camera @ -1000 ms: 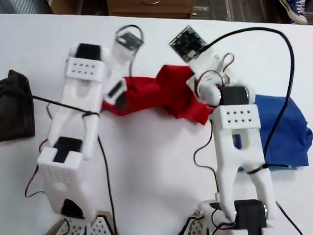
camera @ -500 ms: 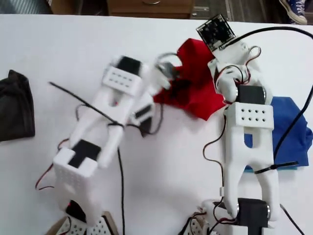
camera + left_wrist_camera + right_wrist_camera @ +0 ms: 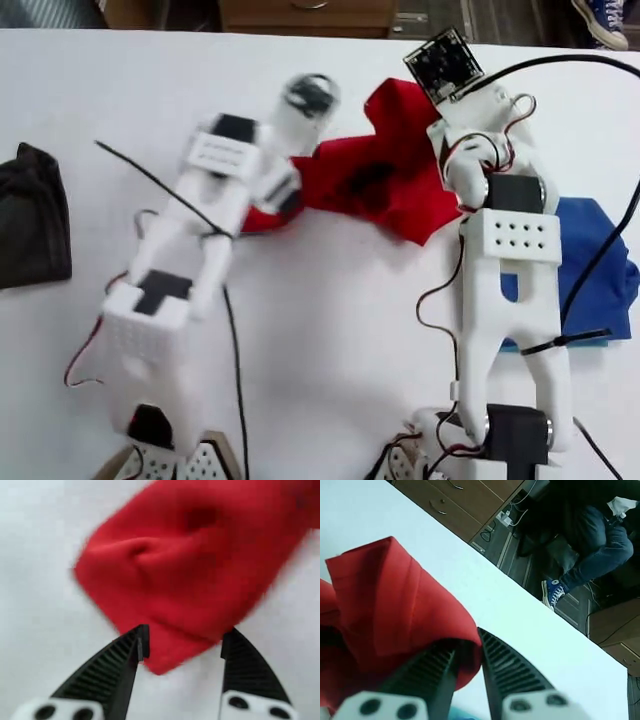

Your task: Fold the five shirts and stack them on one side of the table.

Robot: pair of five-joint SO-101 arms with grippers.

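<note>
Right hand (image 3: 469, 642) pinches red shirt (image 3: 385, 190), long axis running toward left hand (image 3: 185, 636).

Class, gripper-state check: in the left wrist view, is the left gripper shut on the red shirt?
No, the left gripper is open, with the red shirt lying between its fingers.

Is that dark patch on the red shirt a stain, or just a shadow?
High view: the patch on the shirt fades outward, so it is likely a shadow in a hollow. Left wrist view: a similar dark dip sits in a crease. Right wrist view: the cloth darkens under its folds.
</note>
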